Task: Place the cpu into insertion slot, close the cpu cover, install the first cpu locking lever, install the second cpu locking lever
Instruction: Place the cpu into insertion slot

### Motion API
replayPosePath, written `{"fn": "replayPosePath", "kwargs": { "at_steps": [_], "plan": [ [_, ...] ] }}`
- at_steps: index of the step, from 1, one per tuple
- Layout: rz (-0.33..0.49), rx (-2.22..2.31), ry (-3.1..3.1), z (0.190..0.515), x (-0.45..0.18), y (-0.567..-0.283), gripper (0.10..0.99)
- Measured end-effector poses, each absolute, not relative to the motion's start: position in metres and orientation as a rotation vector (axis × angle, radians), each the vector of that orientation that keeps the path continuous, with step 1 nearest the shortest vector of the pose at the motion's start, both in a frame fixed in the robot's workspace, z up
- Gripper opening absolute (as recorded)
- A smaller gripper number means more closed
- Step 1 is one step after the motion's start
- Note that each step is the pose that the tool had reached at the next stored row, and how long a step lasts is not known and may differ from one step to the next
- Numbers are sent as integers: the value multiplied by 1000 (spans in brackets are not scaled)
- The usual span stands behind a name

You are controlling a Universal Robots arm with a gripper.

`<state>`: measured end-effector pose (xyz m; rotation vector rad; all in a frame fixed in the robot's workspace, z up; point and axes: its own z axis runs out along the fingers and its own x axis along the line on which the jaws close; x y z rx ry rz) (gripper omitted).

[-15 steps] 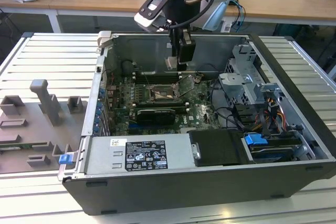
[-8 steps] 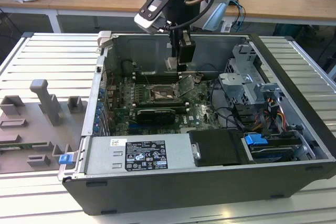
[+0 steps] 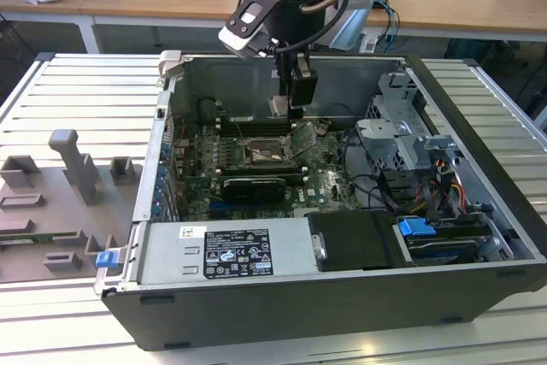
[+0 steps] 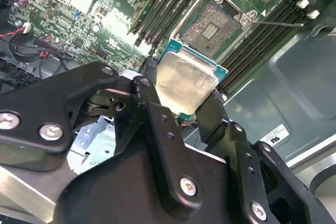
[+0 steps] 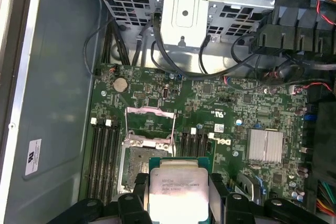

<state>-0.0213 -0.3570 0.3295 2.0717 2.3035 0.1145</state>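
Open case (image 3: 256,318): cpu (image 4: 185,83) pinched between jaws, near insertion slot (image 4: 212,24).

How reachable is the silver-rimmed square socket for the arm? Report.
Probably yes: the silver-rimmed square socket lies uncovered, silver frame cover swung open, nothing between it and the jaws' silvery-grey chip.

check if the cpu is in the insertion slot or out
Out. The gripper holds the cpu between its fingers, clear of the insertion slot, which lies bare with its contacts showing.

The gripper (image 3: 289,111) holds the cpu (image 3: 279,107) above the insertion slot (image 3: 262,153).
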Motion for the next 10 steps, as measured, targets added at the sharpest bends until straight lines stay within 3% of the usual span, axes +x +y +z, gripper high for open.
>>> {"fn": "replayPosePath", "kwargs": {
  "at_steps": [10],
  "plan": [
    [111,2076,2303,321,-21,-357,541]
  ]
}}
